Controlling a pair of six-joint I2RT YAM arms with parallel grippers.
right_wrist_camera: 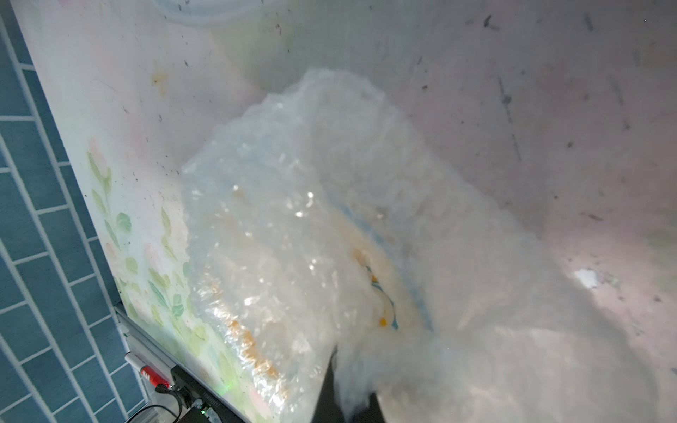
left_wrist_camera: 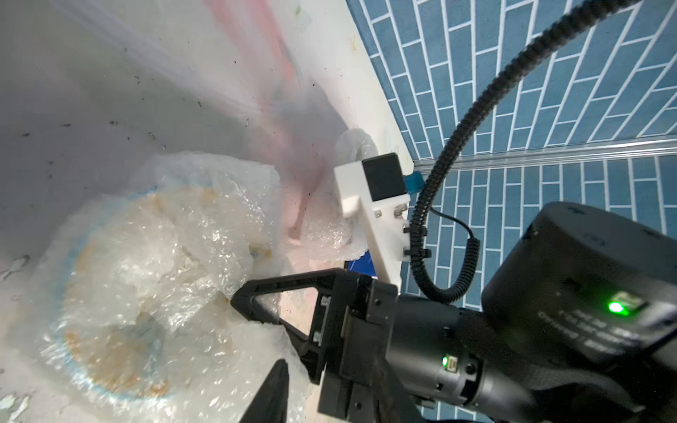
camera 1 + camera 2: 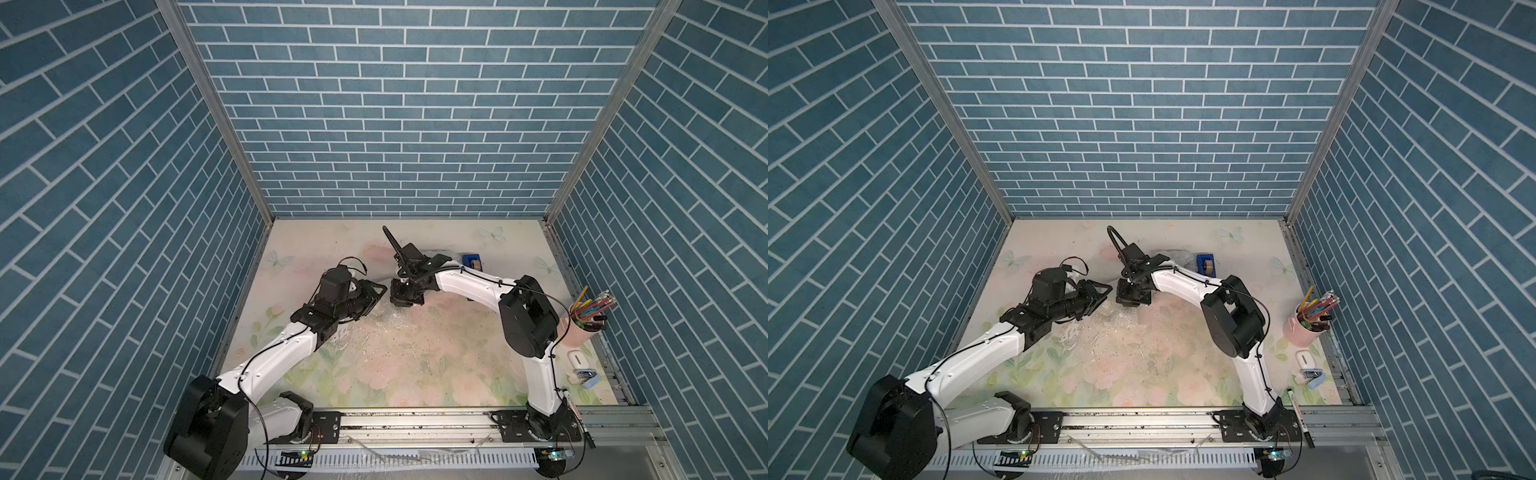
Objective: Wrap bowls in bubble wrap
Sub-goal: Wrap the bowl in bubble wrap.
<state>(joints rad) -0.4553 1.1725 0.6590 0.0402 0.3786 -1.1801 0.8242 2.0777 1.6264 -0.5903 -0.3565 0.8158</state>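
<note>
The right hand point(image 1: 348, 401) is closed tight on a fold of the bubble wrap point(image 1: 293, 219), and the sheet rises from the counter point(image 1: 549, 110) up to its fingertips. Under this sheet sits the bowl point(image 2: 113, 304), the one with yellow and blue flowers on white. It shows only dimly through the plastic, by its blue rim and some yellow spots. The wrap covers it loosely and lies crumpled around it on the counter. In the left wrist view the right hand pinches the wrap just beside the rim of the bowl. The left hand point(image 3: 379, 291) hovers just beside the right hand, near the same bundle; it is partly open. In both top views the bowl is hidden under the two hands, around the middle of the counter. Further toward the back wall point(image 3: 1142, 124), a second whitish bundle point(image 3: 1177, 257) lies beside the blue tape dispenser point(image 3: 1205, 262); what is inside it I cannot tell.
</note>
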